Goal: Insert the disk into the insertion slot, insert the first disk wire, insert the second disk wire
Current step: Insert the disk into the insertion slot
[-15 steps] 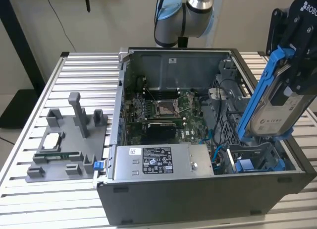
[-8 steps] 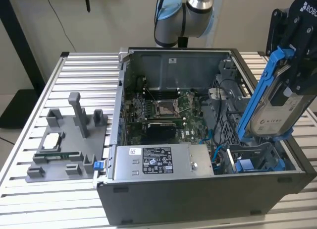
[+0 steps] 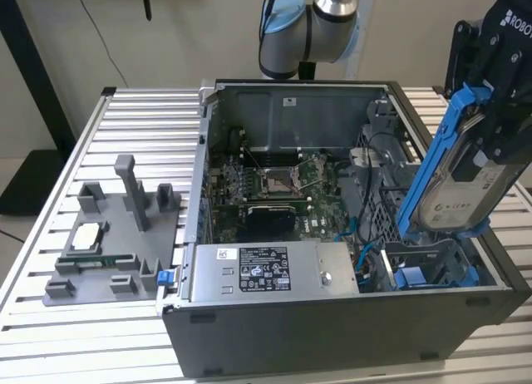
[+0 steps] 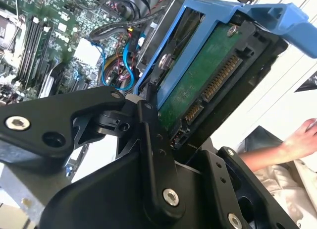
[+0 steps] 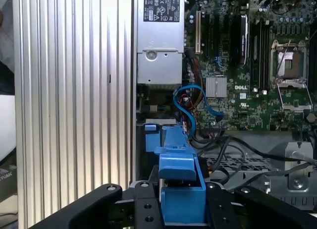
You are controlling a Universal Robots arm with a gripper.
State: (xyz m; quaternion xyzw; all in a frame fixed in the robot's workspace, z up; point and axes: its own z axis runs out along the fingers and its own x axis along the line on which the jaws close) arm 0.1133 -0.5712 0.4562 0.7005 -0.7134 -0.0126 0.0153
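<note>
The black claw (image 3: 492, 135) is clamped on the flat silver-grey hard disk in its bright blue plastic carrier (image 3: 460, 193). It holds the disk tilted just above the narrow grey-walled insertion slot (image 3: 428, 263), at the exterior view's right of the open grey computer case (image 3: 332, 338). The disk is not yet seated and its edge connectors (image 4: 218, 84) are bare, so all three steps look undone.

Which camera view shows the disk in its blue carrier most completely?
The exterior view: there the disk shows nearly its whole length, tilted above the open computer case, with labelled face and blue carrier visible. The second wrist view gives its green circuit-board side and connectors; the first wrist view, the carrier's blue edge end-on.
</note>
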